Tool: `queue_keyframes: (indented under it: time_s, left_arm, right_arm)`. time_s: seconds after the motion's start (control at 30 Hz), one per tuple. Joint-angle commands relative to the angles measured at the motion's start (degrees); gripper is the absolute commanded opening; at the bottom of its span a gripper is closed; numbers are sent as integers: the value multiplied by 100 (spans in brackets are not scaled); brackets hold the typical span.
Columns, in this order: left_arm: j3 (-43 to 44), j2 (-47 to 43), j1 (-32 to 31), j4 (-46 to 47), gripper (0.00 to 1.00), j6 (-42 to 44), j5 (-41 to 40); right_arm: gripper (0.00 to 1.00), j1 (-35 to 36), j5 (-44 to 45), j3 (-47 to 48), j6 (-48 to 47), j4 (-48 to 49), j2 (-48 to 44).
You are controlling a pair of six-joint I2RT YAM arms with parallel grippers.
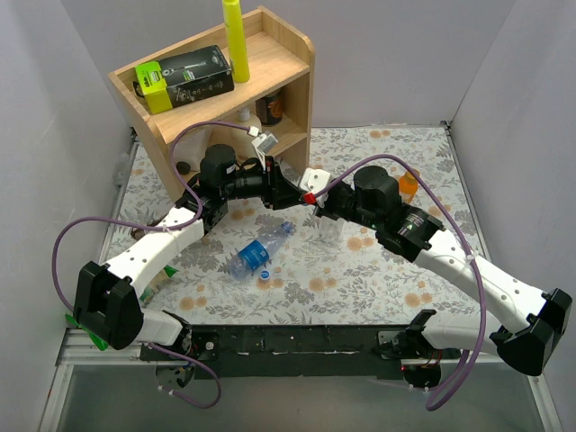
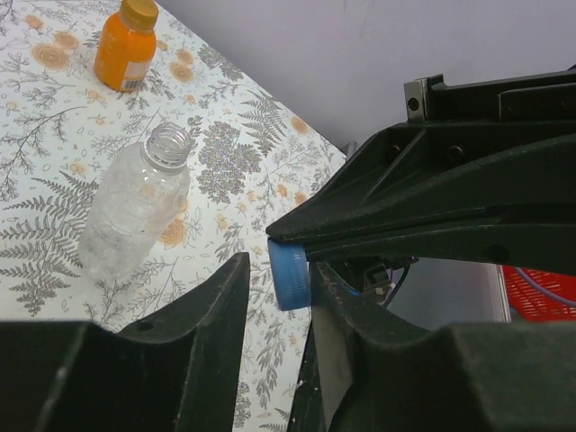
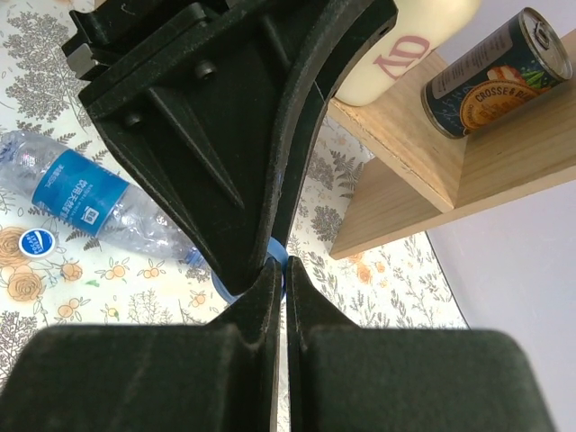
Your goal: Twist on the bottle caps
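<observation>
My right gripper (image 3: 283, 266) is shut on the rim of the blue cap (image 2: 290, 274) and holds it in the air between the fingers of my left gripper (image 2: 277, 268). The left jaws stand open, with a gap on the cap's left side. The two grippers meet above the mat in front of the shelf (image 1: 301, 193). The clear unlabelled bottle (image 2: 135, 211) stands upright with an open neck. The orange bottle (image 2: 126, 45) stands behind it, wearing an orange-brown cap. The blue-labelled bottle (image 1: 256, 252) lies on its side, and the white-and-blue cap (image 1: 266, 274) lies beside it.
A wooden shelf (image 1: 225, 81) stands at the back left. It holds a yellow tube (image 1: 236, 40), a green and black box (image 1: 184, 78), a can (image 3: 499, 67) and a cream lotion bottle (image 3: 405, 45). Grey walls enclose the floral mat (image 1: 360, 270).
</observation>
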Motion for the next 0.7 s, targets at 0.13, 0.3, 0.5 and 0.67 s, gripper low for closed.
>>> queue_keyframes:
  time_s: [0.13,0.3,0.5,0.67]
  left_arm:
    - [50,-21,77,6,15,125,119]
    - [14,-65,77,-213,7,660,48]
    - [-91,-311,-1,-881,5,2202,-4]
    - [-635,-969,-554,-1365,7,4437,-487]
  right_arm:
    - [1,89,6,7,-62,316,-15]
    - [39,89,390,454,-325,-402,-102]
    - [71,71,934,737,-599,-1476,-935]
    - [69,-550,2122,395,-1141,-1347,-1411]
